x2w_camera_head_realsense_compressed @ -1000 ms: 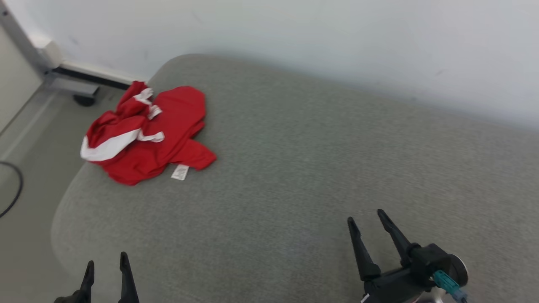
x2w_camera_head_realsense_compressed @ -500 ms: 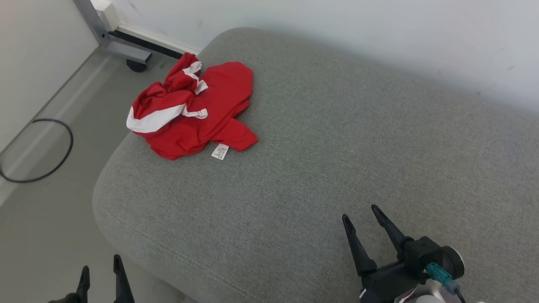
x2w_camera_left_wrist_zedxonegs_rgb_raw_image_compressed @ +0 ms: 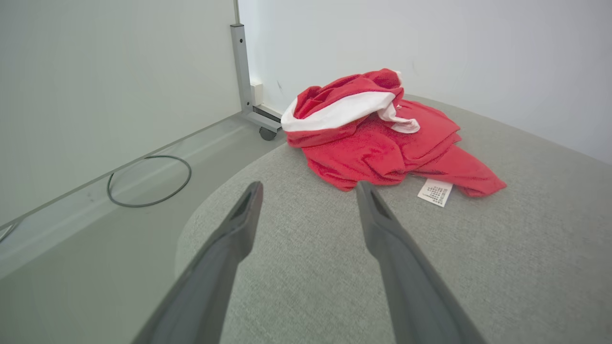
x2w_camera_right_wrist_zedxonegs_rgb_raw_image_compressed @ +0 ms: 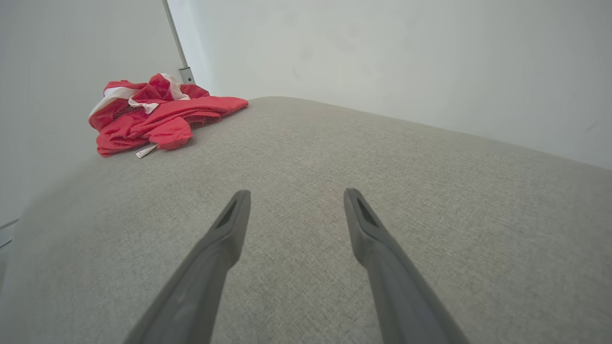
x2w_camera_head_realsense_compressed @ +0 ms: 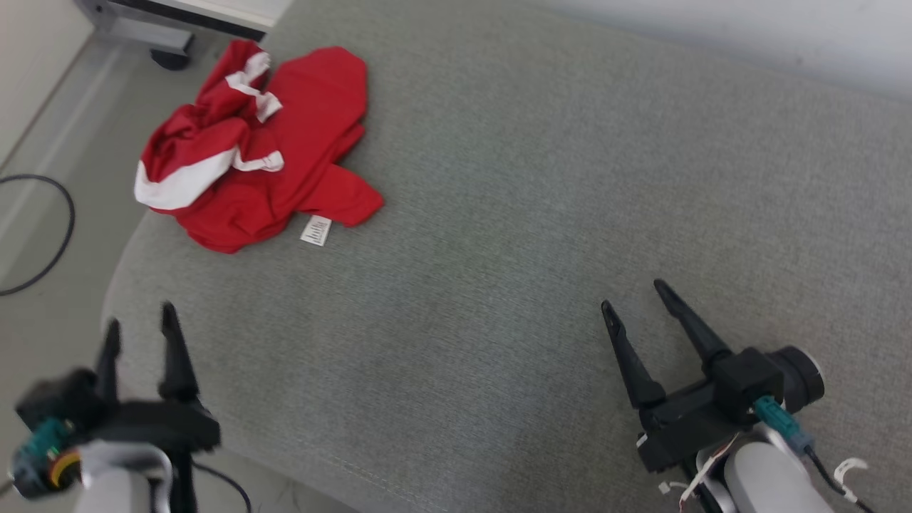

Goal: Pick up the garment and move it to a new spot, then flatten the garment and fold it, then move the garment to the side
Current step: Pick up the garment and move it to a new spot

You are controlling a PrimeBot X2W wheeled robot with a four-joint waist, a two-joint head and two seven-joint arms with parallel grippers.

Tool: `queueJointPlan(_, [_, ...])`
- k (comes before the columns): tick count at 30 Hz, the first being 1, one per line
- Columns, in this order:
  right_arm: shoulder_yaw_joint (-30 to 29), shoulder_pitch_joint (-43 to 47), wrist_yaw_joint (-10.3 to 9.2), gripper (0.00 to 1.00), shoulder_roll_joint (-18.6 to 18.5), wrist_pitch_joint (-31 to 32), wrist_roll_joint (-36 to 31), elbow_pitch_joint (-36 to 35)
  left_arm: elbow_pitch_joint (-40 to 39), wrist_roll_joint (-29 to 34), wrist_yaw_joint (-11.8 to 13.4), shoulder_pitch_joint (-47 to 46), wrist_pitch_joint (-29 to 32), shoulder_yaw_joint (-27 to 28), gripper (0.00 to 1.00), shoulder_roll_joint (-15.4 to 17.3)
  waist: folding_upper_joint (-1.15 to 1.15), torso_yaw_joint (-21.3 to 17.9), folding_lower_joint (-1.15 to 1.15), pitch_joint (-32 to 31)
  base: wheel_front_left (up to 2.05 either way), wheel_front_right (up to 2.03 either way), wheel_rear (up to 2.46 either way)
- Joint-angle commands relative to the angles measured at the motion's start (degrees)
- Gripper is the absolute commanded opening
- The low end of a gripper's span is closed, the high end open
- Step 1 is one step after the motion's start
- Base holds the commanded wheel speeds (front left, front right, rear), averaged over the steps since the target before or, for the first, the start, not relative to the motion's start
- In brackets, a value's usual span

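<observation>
Swinging downward since a moment ago, the head camera is bringing the left gripper (x2w_camera_head_realsense_compressed: 139,317) further up, beside the near left corner of the grey upholstered seat (x2w_camera_head_realsense_compressed: 499,214). It is pointing toward the red garment with white trim (x2w_camera_head_realsense_compressed: 285,164). Its jaws are standing wide apart and holding nothing, seemingly ready to straddle a fold. The garment is lying crumpled at the seat's far left corner, white care label (x2w_camera_head_realsense_compressed: 315,230) showing, well apart from both arms. The right gripper (x2w_camera_head_realsense_compressed: 633,294) is hovering by the near edge, jaws likewise spread and empty, probably waiting to help with flattening.
</observation>
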Motion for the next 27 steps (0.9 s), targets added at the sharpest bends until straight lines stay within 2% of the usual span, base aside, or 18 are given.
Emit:
queueJointPlan(1, [0.5,-1.2,0.19,1.0,-0.9,0.0,-0.2,-1.0,1.1,0.6,-0.4,-3.3,-0.2,0.6,1.0,1.6,-0.01,-3.8,-0.01,4.9,0.0,0.0,0.0])
queueJointPlan(7, [1.2,-3.1,0.19,1.0,-3.3,0.0,-0.3,-5.6,7.9,0.5,-0.9,-13.9,-0.2,-0.5,1.0,7.1,-0.01,-7.2,-0.01,9.1,0.0,0.0,0.0])
queueJointPlan(14, [2.7,-4.7,0.19,1.0,-4.4,0.0,-0.1,-10.0,18.5,-3.5,-1.0,-24.2,-0.1,-4.7,1.0,14.2,-0.01,-10.9,-0.01,12.6,0.0,0.0,0.0])
queueJointPlan(18, [3.9,-5.1,0.19,1.0,-4.1,0.0,0.0,-11.2,24.4,-4.3,-1.0,-28.0,2.1,-8.0,1.0,17.3,-0.01,-12.5,-0.01,13.8,0.0,0.0,0.0])
queueJointPlan(21, [4.2,-5.2,0.19,1.0,-4.1,0.0,0.3,-11.2,27.0,-3.7,-1.0,-29.4,3.1,-8.8,1.0,18.2,-0.01,-13.1,-0.01,14.1,0.0,0.0,0.0])
queueJointPlan(27, [3.8,-4.6,0.12,1.0,-4.0,0.1,0.5,-10.5,30.5,-1.7,3.1,-32.1,1.5,-9.7,1.0,19.2,-0.01,-13.8,-0.01,14.2,0.0,0.0,0.0])
